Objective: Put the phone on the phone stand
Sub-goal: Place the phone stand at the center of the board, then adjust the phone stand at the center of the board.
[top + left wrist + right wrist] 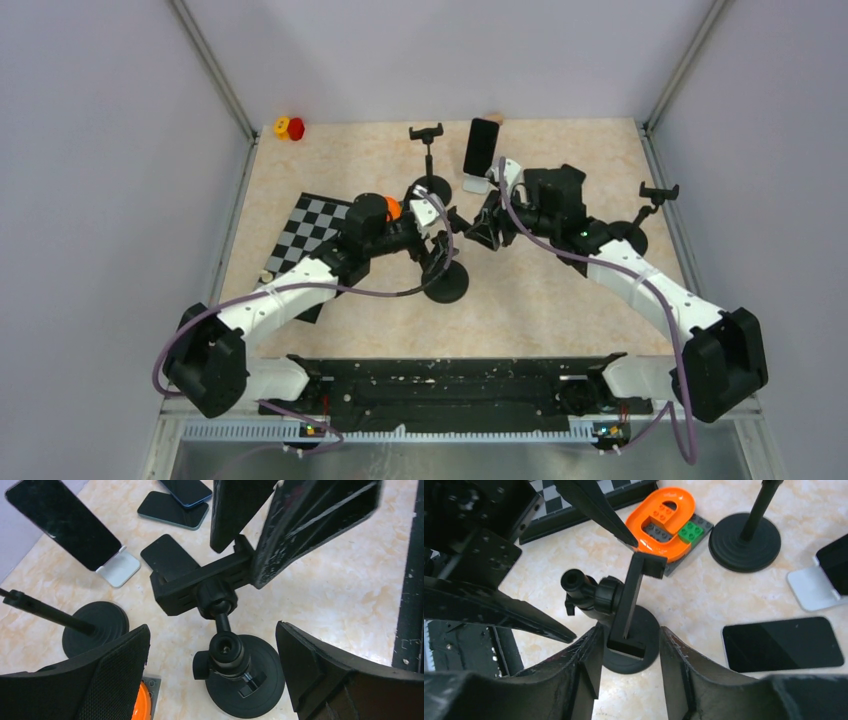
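**Two grippers at the phone stand.** Both grippers converge on the black phone stand (446, 284), which sits just toward 6 o'clock from the centre of the table (560, 300) in the overhead view. We read this arrangement as preparation, not placement. The stand's clamp cradle (628, 605) is tipped on its joint. The right gripper (630, 636) brackets the cradle's lower end with its fingers apart. A sliver of tabletop shows beside the cradle, so nothing is clamped, and we judge the gripper is there to set the cradle's angle. The left gripper (212, 630) hangs over the round base (250, 690) with its fingers spread wide. In its own view one finger sits at 8 o'clock and the other at 4 o'clock of the stem. It holds nothing and is probably poised to steady the stand. No phone is on this stand or in either gripper. The nearest phone (781, 644) lies flat on the table at 3 o'clock of the base in the right wrist view. A second phone (481, 146) leans on a white wedge holder (476, 184) at 12 o'clock overhead. The left arm reaches diagonally inward from 7 o'clock with its wrist pitched down. The right arm reaches from 5 o'clock, its forearm angled toward 10 o'clock and its fingers pointing at the left wrist.
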`<state>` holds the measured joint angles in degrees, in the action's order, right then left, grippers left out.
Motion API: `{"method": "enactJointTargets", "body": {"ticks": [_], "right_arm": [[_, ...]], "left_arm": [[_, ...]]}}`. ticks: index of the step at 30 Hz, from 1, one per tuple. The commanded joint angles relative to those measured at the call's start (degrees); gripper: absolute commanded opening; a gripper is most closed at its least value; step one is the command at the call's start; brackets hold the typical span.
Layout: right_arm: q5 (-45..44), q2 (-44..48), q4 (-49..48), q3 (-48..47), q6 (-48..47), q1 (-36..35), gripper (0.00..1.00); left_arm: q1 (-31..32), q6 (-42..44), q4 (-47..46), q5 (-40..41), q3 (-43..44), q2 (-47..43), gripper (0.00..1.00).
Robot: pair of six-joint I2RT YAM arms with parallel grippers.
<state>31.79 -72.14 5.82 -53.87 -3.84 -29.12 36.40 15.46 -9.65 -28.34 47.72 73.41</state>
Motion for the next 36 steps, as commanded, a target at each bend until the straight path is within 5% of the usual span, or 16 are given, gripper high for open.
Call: {"method": "enactJointTargets", "body": {"ticks": [1,8,26,36], "right_arm": [[2.94,3.76,-4.04,-0.21,-0.30,-0.67,0.50],[2.83,6.06,-1.80,-0.64,-3.15,-0.69,0.61],[1.84,12.22,-3.19,4.50,-5.61,4.15,0.62],[9.95,7.60,1.79,0.73,-12.03,3.64,0.62]], "left_arm": [[1.90,-1.09,-2.83,7.06,1.62,0.81,0.99],[3.06,-0.08,-1.32,11.98,0.90,1.48,0.99],[3.14,9.44,7.82,23.97,-2.25,-4.64,0.99],[3.06,12.33,12.30,27.28,-5.24,-10.93,0.99]]}}
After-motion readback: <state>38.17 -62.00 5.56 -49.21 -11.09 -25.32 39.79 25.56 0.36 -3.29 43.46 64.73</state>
